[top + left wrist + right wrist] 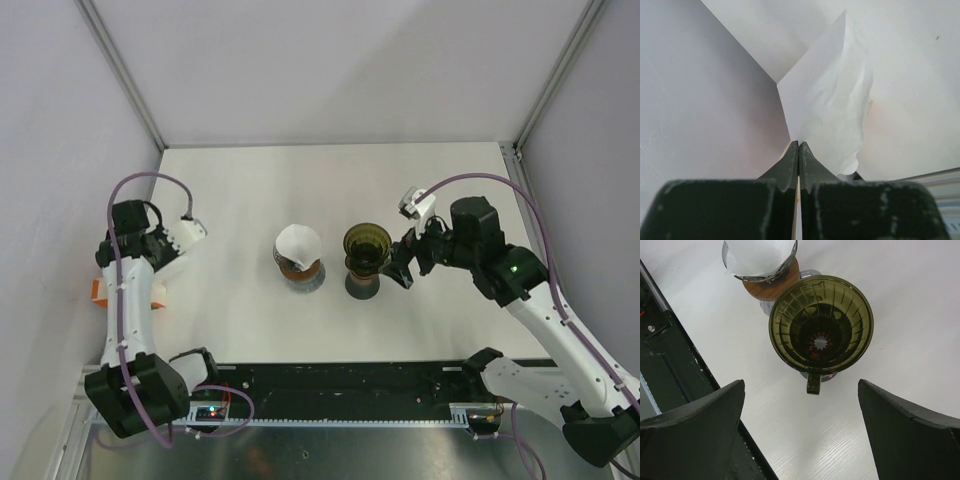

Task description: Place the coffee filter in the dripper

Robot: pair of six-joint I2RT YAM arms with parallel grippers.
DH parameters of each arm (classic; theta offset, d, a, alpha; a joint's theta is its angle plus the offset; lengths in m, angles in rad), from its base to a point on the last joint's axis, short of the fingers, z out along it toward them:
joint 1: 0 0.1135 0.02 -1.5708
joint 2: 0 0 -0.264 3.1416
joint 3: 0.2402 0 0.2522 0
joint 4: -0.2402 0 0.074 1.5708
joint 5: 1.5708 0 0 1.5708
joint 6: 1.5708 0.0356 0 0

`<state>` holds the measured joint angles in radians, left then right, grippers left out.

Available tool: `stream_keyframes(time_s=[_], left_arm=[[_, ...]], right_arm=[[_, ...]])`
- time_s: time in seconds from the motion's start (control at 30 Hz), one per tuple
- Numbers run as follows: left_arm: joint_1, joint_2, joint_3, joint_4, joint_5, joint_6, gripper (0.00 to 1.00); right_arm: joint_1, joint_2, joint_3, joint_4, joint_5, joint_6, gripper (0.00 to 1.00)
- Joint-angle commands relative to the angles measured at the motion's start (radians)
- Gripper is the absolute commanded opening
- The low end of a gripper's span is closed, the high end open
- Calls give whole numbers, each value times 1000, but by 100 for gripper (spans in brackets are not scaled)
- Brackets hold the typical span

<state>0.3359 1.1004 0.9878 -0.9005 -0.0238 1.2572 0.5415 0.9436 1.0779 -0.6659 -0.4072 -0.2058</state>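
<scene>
White walls closed in a white table (330, 180) on three sides. By its left edge, the left gripper (798, 146) had its black fingers pressed together on the lower corner of a crumpled white paper coffee filter (832, 105), which stood up and away from the fingertips along their line. Further in, at mid-table, a glass stand with a wooden band (298, 268) carried a white paper filter. Just to its right stood the olive-green translucent ribbed dripper (821, 325), upright and empty, its small handle pointing toward the right gripper (404, 266). That gripper's fingers were spread wide, holding nothing, just beside the dripper. The right arm was nearer, yet the filter sat with the left, well apart from the dripper. The dripper lay to that gripper's right, beyond the stand, so the carry would probably have to clear it.
</scene>
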Motion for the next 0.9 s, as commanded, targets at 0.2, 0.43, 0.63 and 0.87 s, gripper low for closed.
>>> stream_keyframes(time_s=[0.2, 0.43, 0.63, 0.87], left_arm=[[-52, 2, 261, -100, 258, -318, 0], [-59, 67, 475, -97, 432, -604, 0], [-238, 75, 571, -72, 478, -857, 0], [-567, 67, 642, 24, 246, -1013, 0]], right_arm=[[2, -73, 37, 114, 5, 77, 99], [-6, -100, 48, 241, 53, 228, 99], [0, -28, 83, 328, 184, 405, 99], [98, 94, 106, 524, 325, 596, 99]])
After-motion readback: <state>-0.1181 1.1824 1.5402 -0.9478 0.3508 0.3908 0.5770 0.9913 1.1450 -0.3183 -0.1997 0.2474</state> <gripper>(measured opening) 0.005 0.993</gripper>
